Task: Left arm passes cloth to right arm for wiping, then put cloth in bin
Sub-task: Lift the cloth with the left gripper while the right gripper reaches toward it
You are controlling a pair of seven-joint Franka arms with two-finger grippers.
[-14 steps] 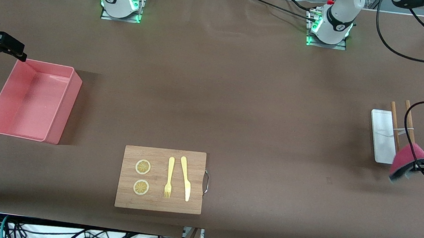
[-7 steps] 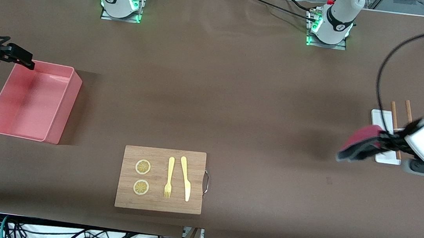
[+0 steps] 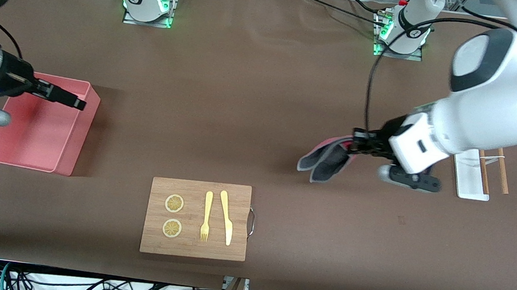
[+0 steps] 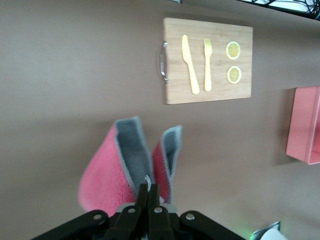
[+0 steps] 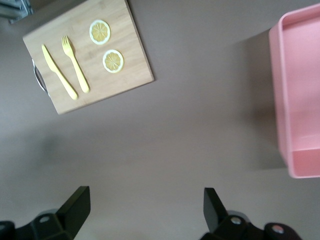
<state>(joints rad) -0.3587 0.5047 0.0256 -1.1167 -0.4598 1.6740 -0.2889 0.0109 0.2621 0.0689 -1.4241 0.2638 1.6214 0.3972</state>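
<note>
The left gripper [image 3: 357, 143] hangs over bare table toward the left arm's end, clamped tight on the cloth [image 3: 326, 159] — its folded pink-and-grey flaps droop from the fingertips [image 4: 148, 192] above the brown surface. A white tray [image 3: 469, 174] with wooden sticks [image 3: 501, 165] lies just beside that wrist. The right gripper [image 3: 69, 98] hovers over the bin [image 3: 69, 163], jaws spread wide and empty — though how high it sits above the rim is hard to judge. A cutting board [image 3: 193, 248] lies between the two hands, nearer the front camera.

Even overhead light — soft shadows
</note>
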